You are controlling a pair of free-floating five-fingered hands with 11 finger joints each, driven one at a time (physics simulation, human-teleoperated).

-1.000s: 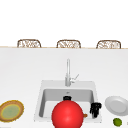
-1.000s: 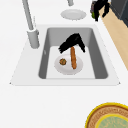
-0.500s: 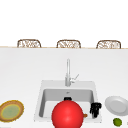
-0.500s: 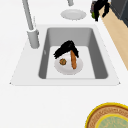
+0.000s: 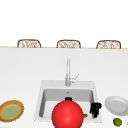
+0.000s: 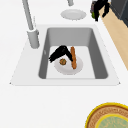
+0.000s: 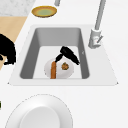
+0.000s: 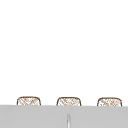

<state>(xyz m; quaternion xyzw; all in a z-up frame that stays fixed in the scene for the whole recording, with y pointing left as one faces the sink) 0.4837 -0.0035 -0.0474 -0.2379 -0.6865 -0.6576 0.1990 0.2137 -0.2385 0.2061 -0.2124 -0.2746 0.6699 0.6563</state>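
Down in the sink (image 5: 40,100), the left hand (image 6: 61,52) hangs over a small white dish (image 6: 67,70) that lies on the basin floor. From the left side it arches above the dish, its tip close to an orange stick (image 6: 73,57) that lies across the dish's far half. A brown round bit (image 6: 62,61) sits on the dish just beneath the hand. From the right side the hand (image 7: 70,55) slants down towards the top end of the stick (image 7: 53,70), touching it or nearly so. Whether it grips anything I cannot tell.

From the front, a big red ball (image 5: 67,115) stands before the basin and covers the middle of its front part, with a sliver of the left hand (image 5: 68,98) showing above it.

The right hand (image 5: 95,110) floats at the sink's right edge, fingers drooping loose, with nothing in them. From the left side it (image 6: 100,7) hangs above the tabletop's near edge.

A tap (image 5: 67,72) rises behind the basin. On the tabletop (image 5: 25,75), right of the sink, is a white plate (image 5: 116,105), with a lime (image 5: 117,121) just in front of it. Well off to the left lies a yellow-rimmed plate (image 5: 11,110). Three chair backs (image 5: 28,43) show beyond the far edge.
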